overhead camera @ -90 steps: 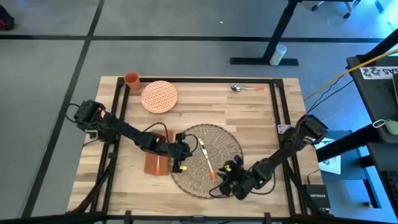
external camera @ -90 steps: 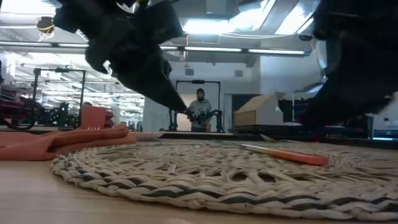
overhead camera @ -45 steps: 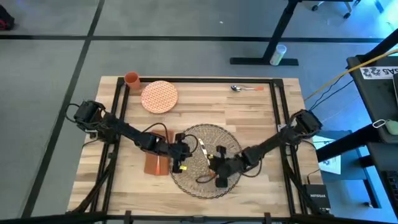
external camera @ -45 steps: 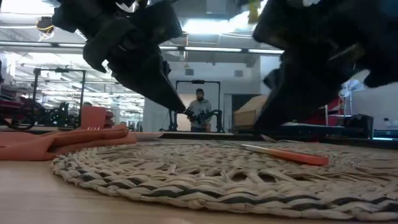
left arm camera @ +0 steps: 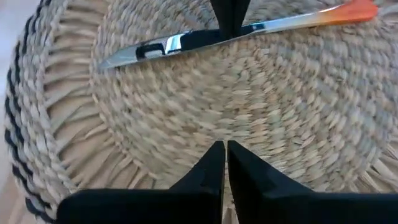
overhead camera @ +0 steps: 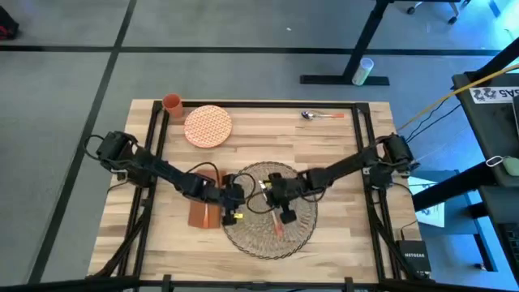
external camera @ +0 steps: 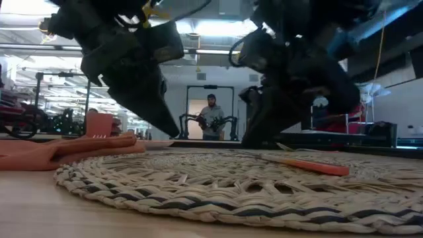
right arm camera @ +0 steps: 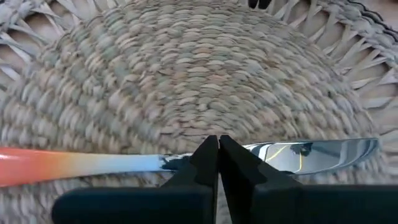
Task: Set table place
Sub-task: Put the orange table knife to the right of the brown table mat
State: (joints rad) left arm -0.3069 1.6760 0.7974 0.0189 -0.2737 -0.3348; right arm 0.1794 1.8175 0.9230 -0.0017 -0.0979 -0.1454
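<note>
The woven straw place (overhead camera: pixel 269 212) lies on the table (overhead camera: pixel 324 146), toward its near edge and about midway across; a knife (overhead camera: pixel 272 208) with an orange handle and a steel blade rests on it, running across the mat's middle. The left gripper (overhead camera: pixel 235 195) sits over the mat's left rim, its fingers (left arm camera: pixel 208 171) pressed together with nothing between them; the right gripper (overhead camera: pixel 270 188) is low over the centre of the mat, just beside the knife, its fingers (right arm camera: pixel 208 155) likewise closed tip to tip; from its wrist view the tips seem to touch the knife where blade meets handle, though contact is hard to confirm. A rust-orange napkin (overhead camera: pixel 204 209) lies on the table beside the mat's left edge, partly under the left arm; an orange-patterned plate (overhead camera: pixel 208 126) and an orange cup (overhead camera: pixel 172 103) stand at the far left; a spoon (overhead camera: pixel 320 115) lies at the far edge. In the low view a person (external camera: pixel 210 112) stands well behind the table.
</note>
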